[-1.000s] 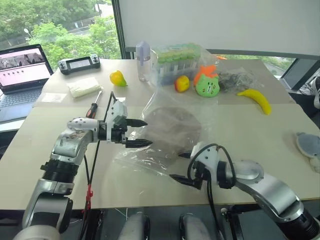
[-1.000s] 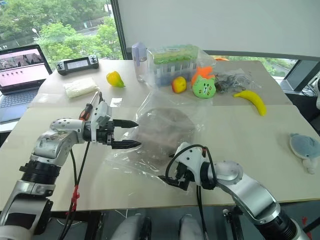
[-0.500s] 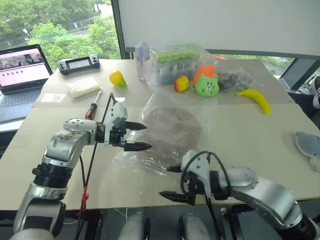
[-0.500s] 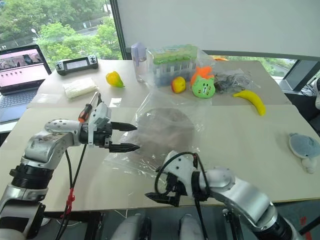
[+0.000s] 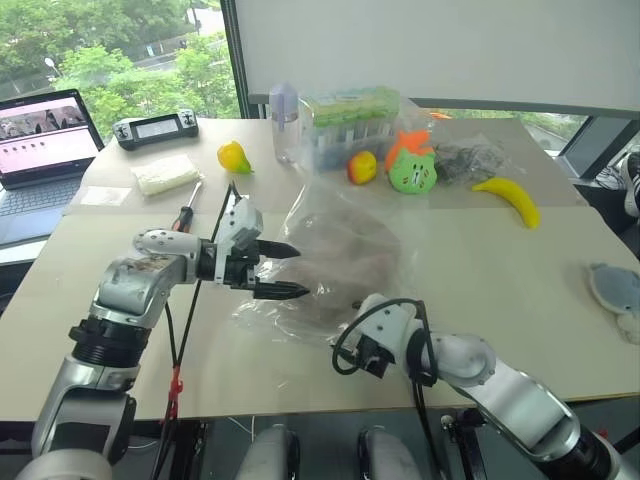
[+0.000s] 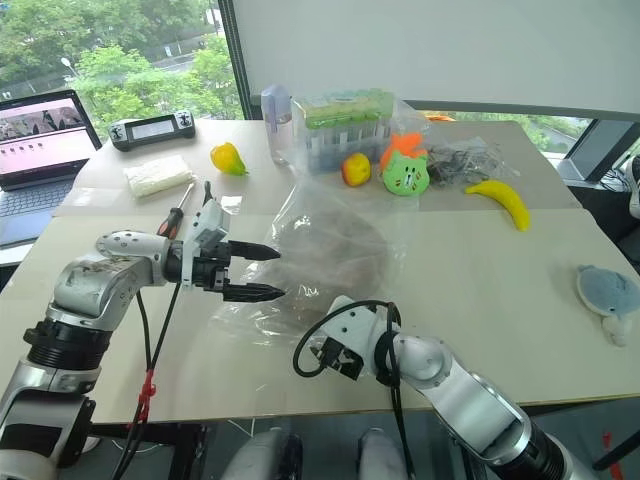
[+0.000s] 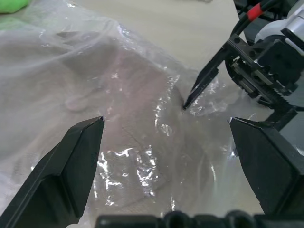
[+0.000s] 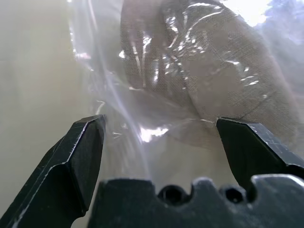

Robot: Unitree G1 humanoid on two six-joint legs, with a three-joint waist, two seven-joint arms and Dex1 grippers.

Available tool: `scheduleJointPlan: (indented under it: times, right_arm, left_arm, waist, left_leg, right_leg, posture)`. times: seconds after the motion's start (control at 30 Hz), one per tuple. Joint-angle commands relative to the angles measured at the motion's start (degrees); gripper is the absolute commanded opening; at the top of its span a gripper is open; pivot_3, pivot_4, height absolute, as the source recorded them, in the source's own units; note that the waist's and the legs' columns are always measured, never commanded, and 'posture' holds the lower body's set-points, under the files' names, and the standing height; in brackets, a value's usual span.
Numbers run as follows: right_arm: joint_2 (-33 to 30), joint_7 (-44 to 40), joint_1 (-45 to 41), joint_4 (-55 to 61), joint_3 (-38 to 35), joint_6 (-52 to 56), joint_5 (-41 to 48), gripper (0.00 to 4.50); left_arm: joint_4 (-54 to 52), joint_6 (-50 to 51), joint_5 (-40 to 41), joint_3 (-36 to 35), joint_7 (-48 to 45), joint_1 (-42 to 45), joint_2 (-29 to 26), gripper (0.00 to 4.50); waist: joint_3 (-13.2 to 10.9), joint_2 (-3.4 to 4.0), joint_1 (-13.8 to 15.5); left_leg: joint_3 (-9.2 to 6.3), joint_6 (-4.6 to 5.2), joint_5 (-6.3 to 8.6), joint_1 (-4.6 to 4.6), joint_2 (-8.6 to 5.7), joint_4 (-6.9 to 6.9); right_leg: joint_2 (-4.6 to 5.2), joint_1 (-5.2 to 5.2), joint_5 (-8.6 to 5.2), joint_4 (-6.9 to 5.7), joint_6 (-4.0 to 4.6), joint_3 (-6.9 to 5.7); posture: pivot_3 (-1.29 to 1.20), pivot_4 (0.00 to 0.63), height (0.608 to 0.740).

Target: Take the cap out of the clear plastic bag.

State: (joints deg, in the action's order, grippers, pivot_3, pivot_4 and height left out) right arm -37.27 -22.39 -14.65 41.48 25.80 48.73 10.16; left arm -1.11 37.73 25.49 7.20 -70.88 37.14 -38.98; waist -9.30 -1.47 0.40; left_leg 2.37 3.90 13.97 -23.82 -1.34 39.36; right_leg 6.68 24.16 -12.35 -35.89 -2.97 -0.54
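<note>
On the tabletop (image 5: 520, 270), between the two arms, the cap (image 5: 345, 262) lies inside the bag (image 5: 330, 225), which is humped up over it. The left gripper (image 5: 290, 270) hovers at the bag's left side, fingers spread, holding nothing. The right gripper (image 8: 161, 130) points into the bag's near edge, fingers likewise spread and empty, one tip just at the film in the left wrist view.

The step in hand looks like getting a first hold on the bag. One gripper should pinch film only (not cap cloth through it) and pin it; the other should find the mouth, whose place I cannot make out. Crinkly film slips, so close slowly.
</note>
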Motion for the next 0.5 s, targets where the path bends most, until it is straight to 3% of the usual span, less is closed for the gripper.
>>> scheduleJointPlan:
  times: [0.03, 0.07, 0.2, 0.5]
  right_arm:
    - [1.39, 0.53, 0.08, 0.13, -3.69, -2.16, -1.10, 4.42]
    - [1.77, 0.91, 0.03, -0.43, -4.06, -2.79, -1.73, 4.42]
    - [2.84, 0.79, -0.10, -1.95, -4.06, -5.08, -3.46, 3.48]
    - [6.85, 1.21, -5.28, -7.40, -1.94, -12.74, -10.50, 0.36]
  left_arm:
    - [-0.39, -0.25, 1.14, -1.34, -0.22, 0.57, -0.12, 4.50]
    - [-0.44, -0.38, 1.22, -1.36, -0.23, 0.33, -0.16, 4.50]
    - [0.66, -1.71, 1.07, -1.54, -0.58, -0.38, -0.33, 4.50]
    - [4.19, -5.33, 0.60, -2.06, -1.22, -0.77, -0.13, 4.50]
  waist:
    - [0.00, 0.00, -0.01]
    - [0.00, 0.00, 0.00]
    - [0.00, 0.00, -0.01]
    - [0.00, 0.00, -0.49]
  left_leg:
    - [0.00, 0.00, 0.00, 0.00, 0.00, 0.00]
    - [0.00, 0.00, 0.00, 0.00, 0.00, 0.00]
    - [0.00, 0.00, 0.00, 0.00, -0.01, 0.00]
    - [0.00, 0.00, 0.00, 0.01, 0.00, 0.00]
  right_leg:
    - [0.00, 0.00, 0.00, 0.00, 0.00, 0.01]
    - [0.00, 0.00, 0.00, 0.01, 0.00, 0.00]
    - [0.00, 0.01, 0.00, 0.00, 0.00, 0.01]
    - [-0.03, 0.02, 0.00, 0.00, 0.00, 0.02]
  posture:
    - [0.00, 0.150, 0.738]
    - [0.00, 0.150, 0.738]
    - [0.00, 0.150, 0.738]
    - [0.00, 0.150, 0.738]
